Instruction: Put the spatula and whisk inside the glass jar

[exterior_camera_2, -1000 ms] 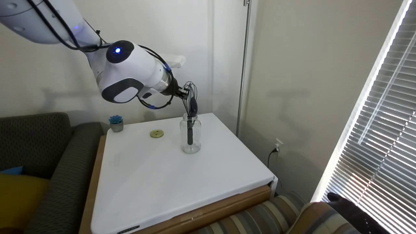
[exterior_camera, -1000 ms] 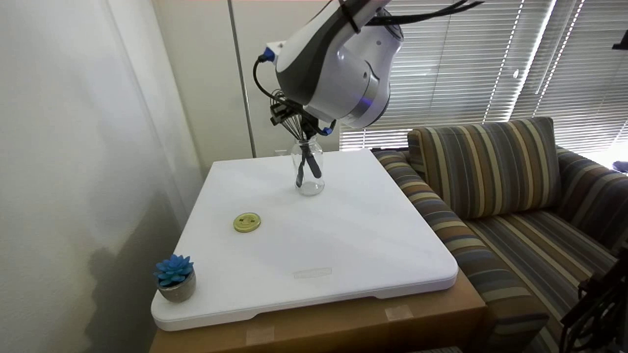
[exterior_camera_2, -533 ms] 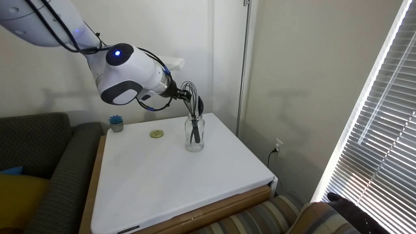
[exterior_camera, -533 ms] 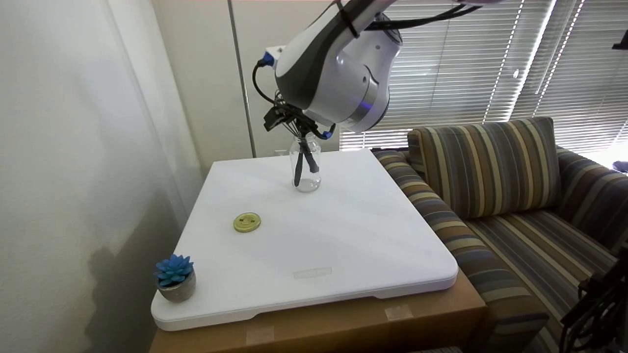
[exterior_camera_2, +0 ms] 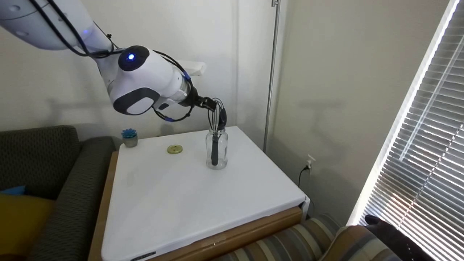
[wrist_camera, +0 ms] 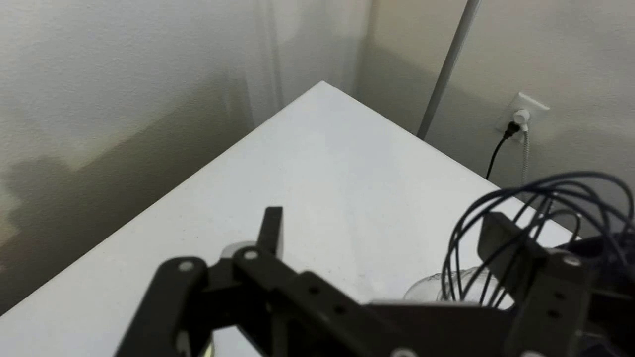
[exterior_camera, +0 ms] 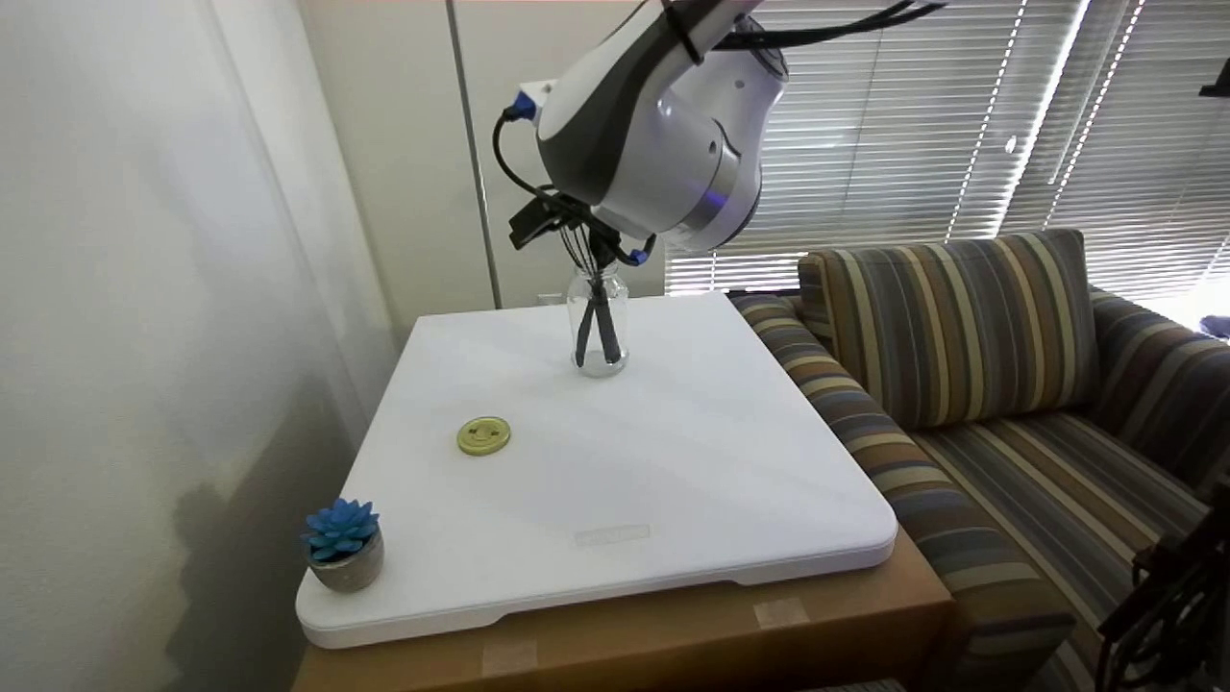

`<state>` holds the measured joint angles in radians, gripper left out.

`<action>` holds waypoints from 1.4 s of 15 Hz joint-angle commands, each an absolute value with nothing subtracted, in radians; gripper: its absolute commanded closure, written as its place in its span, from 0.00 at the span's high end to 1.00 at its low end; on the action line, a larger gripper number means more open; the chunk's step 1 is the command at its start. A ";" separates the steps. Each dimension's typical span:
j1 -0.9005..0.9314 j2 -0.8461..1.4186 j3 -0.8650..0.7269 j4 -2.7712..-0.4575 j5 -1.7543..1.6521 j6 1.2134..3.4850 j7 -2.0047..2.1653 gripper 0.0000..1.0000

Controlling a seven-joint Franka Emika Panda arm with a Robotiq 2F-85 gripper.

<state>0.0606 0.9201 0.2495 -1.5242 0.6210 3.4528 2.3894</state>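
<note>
- White tabletop (exterior_camera_2: 181, 195): supports the upright glass jar (exterior_camera_2: 222, 155), which contains the whisk (exterior_camera_2: 214, 123) and the spatula (exterior_camera_2: 223, 117). Governing relation: the whisk's wire head lies just at the tips of the gripper (wrist_camera: 384, 225), to the right side in the wrist view.
- Arm (exterior_camera_2: 145, 78): reaches in from above, wrist pitched so that the gripper points over the jar mouth, inclined slightly downward.
- Whisk: long axis close to upright; handle down in the jar, wire head above the rim.
- Spatula: handle down, rounded head above the rim; in an exterior view it sits on the side of the whisk away from the gripper.
- Glass jar: stands lower than the fingertips. Two dark handles show through its wall, spreading toward the base.
- Gripper: released; jaws wide apart, nothing clamped.
- Fingers (wrist_camera: 272, 228): wire loops pass in front of one finger. Whether that finger is inside the wire cage or only behind it is not determinable. Judgement: both utensils appear placed; the next move calls for withdrawal along the gripper's own axis. A snagged wire could tip the jar.
</note>
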 commanded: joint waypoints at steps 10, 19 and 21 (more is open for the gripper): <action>0.132 0.802 0.148 -1.545 0.659 3.453 2.394 1.00; 0.230 0.763 0.035 -1.666 0.816 3.409 2.396 1.00; 0.277 0.758 -0.022 -1.694 0.875 3.373 2.393 1.00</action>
<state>0.2206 0.8166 0.0496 -1.6012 0.7978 3.4358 2.3897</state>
